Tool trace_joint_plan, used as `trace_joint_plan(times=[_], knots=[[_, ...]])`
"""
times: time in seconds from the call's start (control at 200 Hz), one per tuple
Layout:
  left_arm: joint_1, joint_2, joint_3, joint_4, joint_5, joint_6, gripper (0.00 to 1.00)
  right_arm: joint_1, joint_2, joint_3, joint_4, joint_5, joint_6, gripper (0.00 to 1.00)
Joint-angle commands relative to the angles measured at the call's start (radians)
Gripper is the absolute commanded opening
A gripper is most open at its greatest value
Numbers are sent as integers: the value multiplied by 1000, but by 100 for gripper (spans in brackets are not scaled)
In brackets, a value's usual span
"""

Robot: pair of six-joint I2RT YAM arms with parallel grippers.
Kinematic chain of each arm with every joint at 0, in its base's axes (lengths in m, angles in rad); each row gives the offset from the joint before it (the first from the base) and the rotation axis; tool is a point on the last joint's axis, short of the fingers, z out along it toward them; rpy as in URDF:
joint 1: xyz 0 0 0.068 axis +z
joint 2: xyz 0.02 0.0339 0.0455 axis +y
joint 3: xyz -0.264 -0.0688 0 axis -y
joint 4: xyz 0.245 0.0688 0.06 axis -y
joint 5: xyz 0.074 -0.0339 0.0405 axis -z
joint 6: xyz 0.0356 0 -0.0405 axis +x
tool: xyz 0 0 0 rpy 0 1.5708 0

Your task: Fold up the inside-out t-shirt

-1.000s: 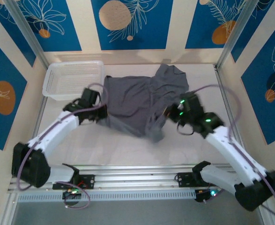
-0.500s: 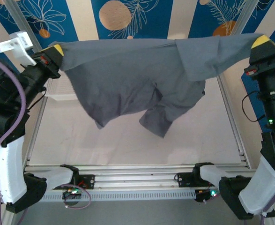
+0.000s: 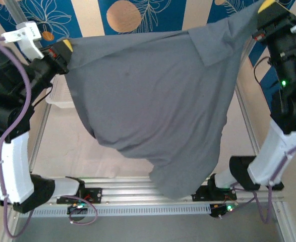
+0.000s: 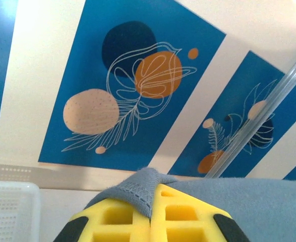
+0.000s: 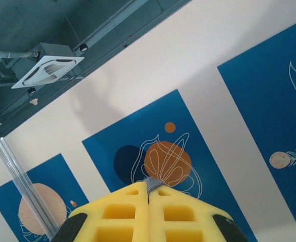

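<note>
- Top view: inside-out t-shirt, slate-grey, hangs spread btwn both arms, clear of the table. Its top edge runs from 10 o'clock to 1 o'clock, and the lowest fold sags to 6 o'clock over the front rail.
- Top view: L gripper at 10 o'clock is clamped on one top corner. R gripper at 1 o'clock is clamped on the other. White mesh basket at 9 o'clock is partly behind the cloth.
- L wrist view: L gripper yellow pads are pressed tight w/ the grey hem pinched btwn them at 6 o'clock. The t-shirt runs off to 4 o'clock. Basket corner at 8 o'clock.
- R wrist view: R gripper pads are closed at 6 o'clock, w/ a sliver of the t-shirt poking out of the seam. Ceiling vent at 10 o'clock.
</note>
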Motion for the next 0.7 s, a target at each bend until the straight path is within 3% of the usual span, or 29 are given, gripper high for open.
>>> trace_joint_plan(times=[0.0, 0.44, 0.695], knots=[[19, -12, 46, -11, -26, 28, 0, -91, 1, 21, 48, -157, 152, 0], [19, -148, 20, 22, 83, -20, 0, -134, -310, -255, 171, -232, 251, 0], [19, -152, 18, 6, 86, -9, 0, -132, -306, -249, 145, -242, 255, 0]])
